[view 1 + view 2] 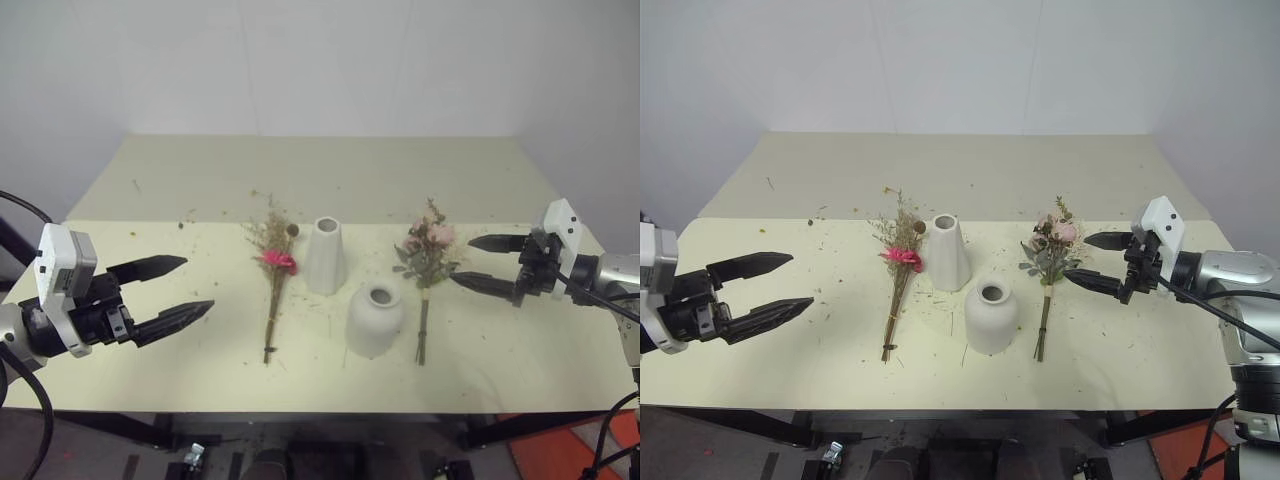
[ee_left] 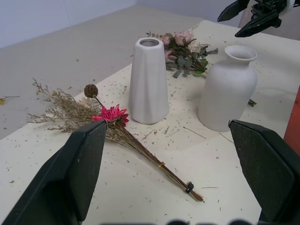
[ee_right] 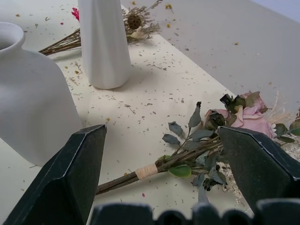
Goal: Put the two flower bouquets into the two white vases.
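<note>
Two bouquets lie flat on the cream table (image 1: 180, 360). The dried tan one with a magenta daisy (image 1: 274, 262) lies left of the tall tapered white vase (image 1: 325, 256). The pink rose bouquet (image 1: 427, 250) lies right of the squat round vase (image 1: 375, 320), which stands nearer the front edge. Both vases are upright with nothing in them. My left gripper (image 1: 170, 292) hovers open at the left, apart from the dried bouquet. My right gripper (image 1: 485, 263) is open just right of the rose bouquet's blooms, holding nothing. In the right wrist view the rose stems (image 3: 154, 168) lie between the fingers' line of sight.
Dry plant crumbs are scattered over the tabletop around the vases. The table's back half (image 1: 330, 170) is bare up to a white wall. Black cables hang by both arms at the sides.
</note>
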Controlling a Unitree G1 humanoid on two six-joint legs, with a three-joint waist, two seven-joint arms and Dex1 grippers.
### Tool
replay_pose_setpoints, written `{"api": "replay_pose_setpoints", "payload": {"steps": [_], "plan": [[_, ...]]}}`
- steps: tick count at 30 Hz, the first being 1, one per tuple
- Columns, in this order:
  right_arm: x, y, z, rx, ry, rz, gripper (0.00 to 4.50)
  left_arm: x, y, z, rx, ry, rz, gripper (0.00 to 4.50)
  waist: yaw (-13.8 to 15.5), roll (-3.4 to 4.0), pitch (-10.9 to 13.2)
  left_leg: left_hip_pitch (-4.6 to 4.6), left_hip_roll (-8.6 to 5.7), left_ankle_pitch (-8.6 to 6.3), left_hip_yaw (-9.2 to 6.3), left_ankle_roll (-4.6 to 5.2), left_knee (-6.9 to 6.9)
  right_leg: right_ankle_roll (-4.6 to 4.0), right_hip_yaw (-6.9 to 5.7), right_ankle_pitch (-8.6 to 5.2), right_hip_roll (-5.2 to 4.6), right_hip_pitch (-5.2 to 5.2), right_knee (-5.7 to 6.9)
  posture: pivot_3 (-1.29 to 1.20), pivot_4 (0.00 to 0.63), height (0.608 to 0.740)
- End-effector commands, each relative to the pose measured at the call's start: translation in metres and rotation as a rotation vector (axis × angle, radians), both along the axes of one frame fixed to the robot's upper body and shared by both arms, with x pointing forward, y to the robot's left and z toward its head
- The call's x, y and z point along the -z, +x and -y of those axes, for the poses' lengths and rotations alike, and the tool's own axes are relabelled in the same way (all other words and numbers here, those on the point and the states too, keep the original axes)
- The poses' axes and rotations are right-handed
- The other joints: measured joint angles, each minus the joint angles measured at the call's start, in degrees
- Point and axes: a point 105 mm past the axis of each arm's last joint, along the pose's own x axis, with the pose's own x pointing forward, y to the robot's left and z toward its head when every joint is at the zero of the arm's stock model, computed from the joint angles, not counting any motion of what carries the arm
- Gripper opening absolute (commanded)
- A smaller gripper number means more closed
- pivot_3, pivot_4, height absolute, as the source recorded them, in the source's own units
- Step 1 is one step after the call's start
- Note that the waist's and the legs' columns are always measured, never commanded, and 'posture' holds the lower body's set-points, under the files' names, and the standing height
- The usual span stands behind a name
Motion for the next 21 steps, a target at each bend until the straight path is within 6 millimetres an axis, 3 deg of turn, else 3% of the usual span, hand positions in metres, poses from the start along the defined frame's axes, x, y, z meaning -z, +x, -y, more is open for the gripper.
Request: {"api": "replay_pose_setpoints", "payload": {"steps": [1,11,16,21], "plan": [[-0.016,-0.004,0.004,-0.001,-0.016,0.07,4.48,-0.007,0.0,0.0,0.007,0.019,0.033,4.5,0.0,0.0,0.0,0.0,0.0,0.0,0.0,0.0,0.0,0.0,0.0,0.0,0.0,0.0,0.0,0.0,0.15,0.74],[-0.017,-0.003,0.004,-0.005,-0.018,0.076,4.48,-0.002,0.005,0.001,-0.021,0.024,-0.007,4.5,0.0,-0.01,0.03,0.0,0.0,0.0,0.0,0.0,0.0,0.01,0.01,0.0,-0.01,0.0,0.0,0.0,0.15,0.74],[-0.017,-0.003,0.003,-0.008,-0.019,0.081,4.48,0.019,0.026,-0.001,-0.143,0.114,-0.169,4.5,0.06,0.0,0.08,0.04,-0.02,0.0,-0.01,0.0,0.0,0.03,0.02,0.0,0.01,0.03,0.04,0.0,0.15,0.74],[-0.022,0.001,0.0,-0.025,-0.015,0.107,4.48,0.045,0.053,0.013,-0.196,0.207,-0.413,4.5,0.13,-0.05,0.18,0.03,-0.06,0.0,-0.05,0.0,0.0,0.12,0.0,0.03,0.03,0.06,0.0,0.0,0.15,0.74]]}}
